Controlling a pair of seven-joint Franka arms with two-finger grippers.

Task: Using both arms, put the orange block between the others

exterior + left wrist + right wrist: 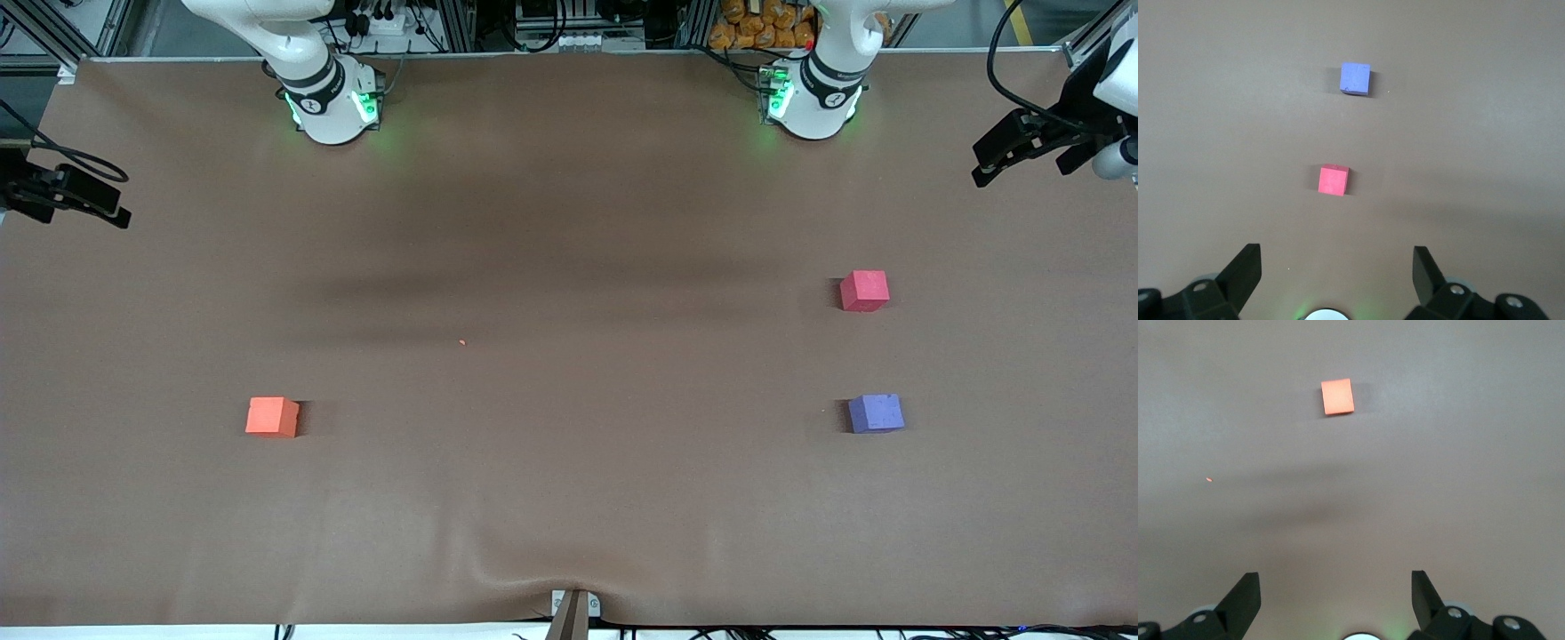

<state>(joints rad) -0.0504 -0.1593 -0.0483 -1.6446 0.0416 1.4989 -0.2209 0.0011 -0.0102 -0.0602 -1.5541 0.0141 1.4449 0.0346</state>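
Toward the right arm's end of the brown surface [569, 498] sits the orange block [272, 417], well apart from the red-pink cube [864, 291] and purple-blue cube [876, 413], whose gap awaits it. Left gripper [1337, 267] hangs open, high above those two cubes; right gripper [1335, 587] hangs open above bare surface, empty, the block ahead of it.

High front view, two downward wrist views

Brown-covered table [569, 498], metal framing and cables along its top edge.
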